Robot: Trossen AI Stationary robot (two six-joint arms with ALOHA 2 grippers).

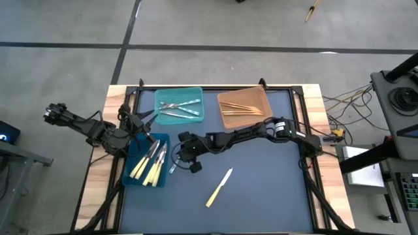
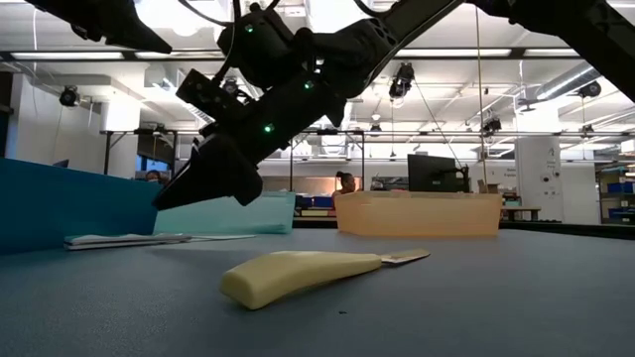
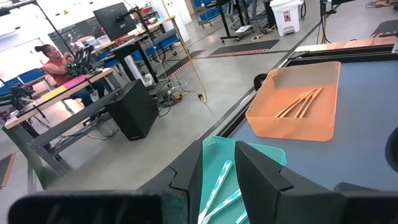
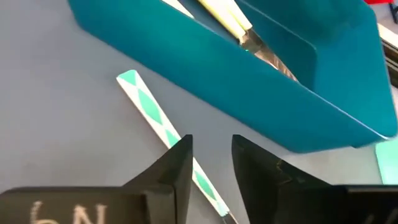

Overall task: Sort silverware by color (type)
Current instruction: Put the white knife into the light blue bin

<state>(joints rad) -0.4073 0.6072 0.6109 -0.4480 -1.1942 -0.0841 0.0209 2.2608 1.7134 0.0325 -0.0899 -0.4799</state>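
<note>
High view: my right gripper (image 1: pixel 177 156) beside dark blue bin (image 1: pixel 134 179); 1 yellow knife (image 1: pixel 219 187) loose mid-table; my left gripper (image 1: pixel 140 121) near teal bin (image 1: pixel 178 95).
Right wrist view only: fingers (image 4: pixel 177 165) apart, straddling a green-patterned utensil (image 4: pixel 149 107) on the table.
Left wrist view: fingers apart, empty.

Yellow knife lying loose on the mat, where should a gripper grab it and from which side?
Grip the knife at its thick yellow handle, coming straight down and closing across its width. It lies flat and diagonal, with open mat all around.
</note>
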